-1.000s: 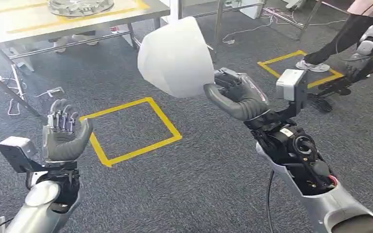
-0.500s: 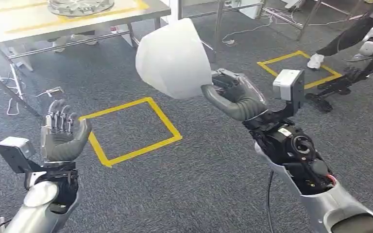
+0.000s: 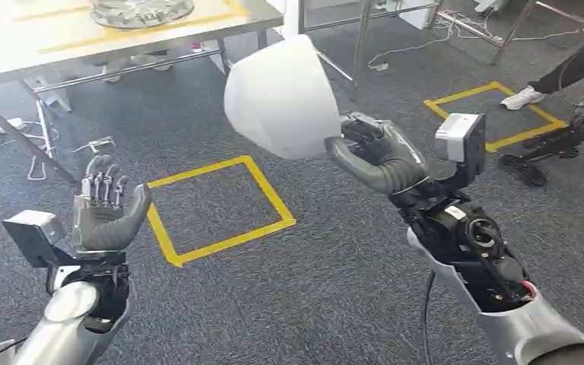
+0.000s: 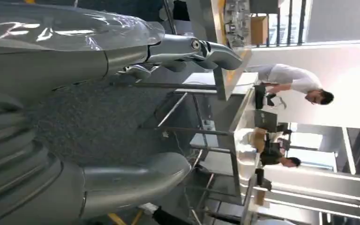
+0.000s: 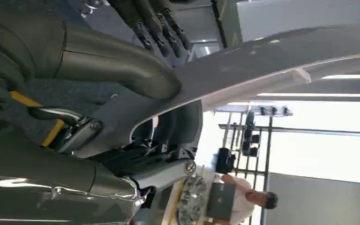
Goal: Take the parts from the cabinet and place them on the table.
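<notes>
The right hand (image 3: 376, 152) grips a large white shell-shaped part (image 3: 283, 99) by its near right edge, thumb over one face and fingers behind the other, as the right wrist view confirms; the part (image 5: 272, 61) is carried high and forward, off the floor and away from the robot's body, which appears intended to keep it safe in transit to the table (image 3: 15, 47). The left hand (image 3: 106, 209) holds nothing, fingers apart and pointing up, palm turned inward, apparently held out of the way. The table stands at far left, its near edge and steel legs facing the robot; a round metallic part (image 3: 141, 9) already sits on its far portion inside yellow tape lines. Between robot and table lies dark carpet with a yellow taped square (image 3: 217, 205), open enough for walking. Loose cables (image 3: 84, 146) lie by the table legs at left, and a person's legs and shoes (image 3: 528, 95) stand at far right by a second taped square (image 3: 494, 114). In judgement, the part's left rim is the edge most likely to meet the table corner.
</notes>
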Available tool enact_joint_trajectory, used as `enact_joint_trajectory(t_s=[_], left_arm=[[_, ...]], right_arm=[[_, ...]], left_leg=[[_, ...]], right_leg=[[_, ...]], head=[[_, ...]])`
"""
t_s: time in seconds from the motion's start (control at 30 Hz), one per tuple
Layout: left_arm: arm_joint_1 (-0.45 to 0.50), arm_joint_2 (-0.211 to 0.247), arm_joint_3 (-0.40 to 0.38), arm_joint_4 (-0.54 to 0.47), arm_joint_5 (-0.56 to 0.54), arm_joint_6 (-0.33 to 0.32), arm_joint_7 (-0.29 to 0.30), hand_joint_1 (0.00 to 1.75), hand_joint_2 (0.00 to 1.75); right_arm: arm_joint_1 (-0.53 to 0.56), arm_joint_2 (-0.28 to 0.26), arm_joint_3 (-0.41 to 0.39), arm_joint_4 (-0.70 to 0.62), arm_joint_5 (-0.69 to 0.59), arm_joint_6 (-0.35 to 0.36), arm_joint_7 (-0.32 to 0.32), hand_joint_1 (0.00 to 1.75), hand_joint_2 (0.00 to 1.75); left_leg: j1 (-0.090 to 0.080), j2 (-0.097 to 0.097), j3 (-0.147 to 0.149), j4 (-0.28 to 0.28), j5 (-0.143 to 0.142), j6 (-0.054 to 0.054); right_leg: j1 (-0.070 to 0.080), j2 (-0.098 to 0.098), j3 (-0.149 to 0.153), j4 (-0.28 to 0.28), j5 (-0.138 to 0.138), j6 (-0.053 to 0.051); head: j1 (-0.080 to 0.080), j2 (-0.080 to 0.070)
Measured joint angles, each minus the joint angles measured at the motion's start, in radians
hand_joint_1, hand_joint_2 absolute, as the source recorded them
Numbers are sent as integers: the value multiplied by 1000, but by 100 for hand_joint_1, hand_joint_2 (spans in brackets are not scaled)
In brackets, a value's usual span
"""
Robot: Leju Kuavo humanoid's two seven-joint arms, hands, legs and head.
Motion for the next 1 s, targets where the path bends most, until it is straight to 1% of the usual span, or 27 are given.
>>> enact_joint_trajectory(t_s=[0.03,0.07,0.13,0.17,0.2,0.23,0.3,0.33,0.37,0.4,0.43,0.47,0.5,0.53,0.57,0.6,0.63,0.67,0.7,0.73,0.77,0.8,0.87,0.9,0.93,0.97,1.0], left_arm=[[-2,0,0,-3,-1,0,0,0,175],[-5,1,0,-6,-1,0,0,0,175],[-2,1,0,-6,-1,1,2,0,175],[2,2,0,-6,-1,2,2,0,175],[4,2,0,-6,0,4,2,0,175],[4,5,0,-6,0,6,2,0,175],[3,6,0,-9,0,6,2,0,175],[3,7,0,-10,-1,6,2,0,175],[3,7,-1,-11,0,6,4,0,175],[1,7,-2,-15,-1,6,4,0,175],[0,7,-2,-16,-1,6,4,0,175],[0,8,-2,-18,0,6,3,0,175],[1,9,-2,-22,-1,6,3,0,175],[3,10,-2,-22,-2,6,1,0,175],[3,10,-2,-22,-2,6,2,0,175],[5,10,-2,-22,-1,6,3,0,175],[8,10,-2,-22,-1,6,3,0,175],[8,10,-2,-22,-1,6,3,0,175],[8,10,-2,-22,-1,6,3,0,175],[8,10,-2,-22,-1,6,3,0,175],[9,10,-2,-22,-1,6,3,0,175],[9,10,-2,-22,-1,6,3,0,175],[9,10,-3,-21,-2,6,3,0,175],[10,10,-5,-23,-2,6,5,0,175],[9,8,-6,-24,-2,6,5,0,175],[4,8,-7,-26,-4,6,4,0,175],[-1,7,-7,-30,-3,6,4,0,175]], right_arm=[[-3,0,0,-2,0,0,-2,175,175],[-7,0,1,-3,-1,1,-1,175,175],[-6,0,3,-3,-1,2,3,175,175],[-5,0,3,-3,-1,2,4,175,175],[-5,0,3,-3,-1,2,5,175,175],[-5,0,3,-3,-1,2,5,175,175],[-6,0,3,-3,-1,2,5,175,175],[-4,0,3,-2,-1,2,5,175,175],[-7,0,3,-2,-1,2,4,175,175],[-6,0,3,-2,-1,2,6,175,175],[-6,0,3,-2,-1,2,6,175,175],[-6,0,3,-3,-1,2,6,175,175],[-7,0,3,-5,-1,2,5,175,175],[-6,0,3,-5,-1,2,5,175,175],[-6,0,3,-4,-1,2,5,175,175],[-3,0,3,-3,-1,2,5,175,175],[1,0,5,-2,-1,2,5,175,175],[1,0,5,-1,-1,2,6,175,175],[1,0,5,0,-1,2,6,175,175],[1,0,5,0,-1,2,6,175,175],[1,0,5,0,-1,2,6,175,175],[1,0,5,0,-1,2,6,175,175],[8,0,6,5,-2,1,6,175,175],[10,0,8,5,-2,1,6,175,175],[11,0,7,0,-2,1,6,175,175],[6,0,6,-1,-2,0,5,175,175],[-3,0,5,-2,-2,1,5,175,175]], left_leg=[[1,9,-14,44,-5,-4],[1,13,-62,125,-25,-9],[2,15,-191,312,-71,-16],[2,15,-241,364,-68,-16],[2,15,-270,363,-35,-13],[1,15,-264,303,28,-8],[-7,17,-198,89,180,9],[-15,19,-173,41,181,19],[-24,18,-158,39,162,25],[-25,20,-148,9,141,30],[-26,19,-146,9,133,35],[-22,20,-136,5,122,43],[-18,15,-111,-7,117,47],[-17,14,-87,-20,106,52],[-17,14,-66,-29,96,56],[-17,13,-48,-35,85,56],[-18,12,-25,-40,70,57],[-18,10,-4,-41,54,58],[-18,6,23,-41,35,58],[-18,4,49,-41,16,57],[-18,1,78,-41,-4,55],[-18,1,107,-41,-25,53],[-23,0,141,-24,-71,46],[-22,-5,139,-38,-84,39],[-18,-2,153,-36,-91,32],[-15,-1,148,-20,-83,28],[-14,-1,119,27,-61,23]], right_leg=[[1,0,12,-2,-7,-9],[1,-1,21,-2,-16,-15],[2,-3,43,-2,-38,-17],[3,-2,55,-2,-48,-17],[3,-1,72,-3,-62,-17],[3,0,92,-3,-76,-17],[2,1,133,-6,-107,-12],[-1,-3,130,-14,-120,-8],[5,0,136,-24,-124,2],[3,-1,142,-35,-128,9],[4,-1,174,-42,-124,14],[4,-2,175,-37,-116,21],[5,-3,169,-10,-112,29],[6,-4,119,81,-85,18],[9,-1,57,183,-72,9],[11,0,2,260,-87,7],[15,0,-49,314,-138,10],[17,0,-86,329,-199,16],[18,-1,-112,313,-251,18],[17,-1,-123,275,-270,20],[15,-1,-127,216,-247,23],[12,-1,-127,145,-165,23],[14,-9,-139,-13,148,21],[19,-11,-116,12,116,2],[26,-4,-118,11,111,-8],[30,-6,-116,11,101,-14],[25,-3,-100,12,96,-21]], head=[[-7,0],[-16,0],[-23,0],[-26,0],[-30,0],[-32,0],[-39,0],[-39,0],[-43,0],[-48,0],[-47,0],[-43,0],[-41,0],[-32,0],[-26,0],[-21,0],[-18,0],[-18,0],[-15,0],[-11,0],[-6,0],[0,0],[2,0],[-5,0],[-18,0],[-14,0],[-10,0]])
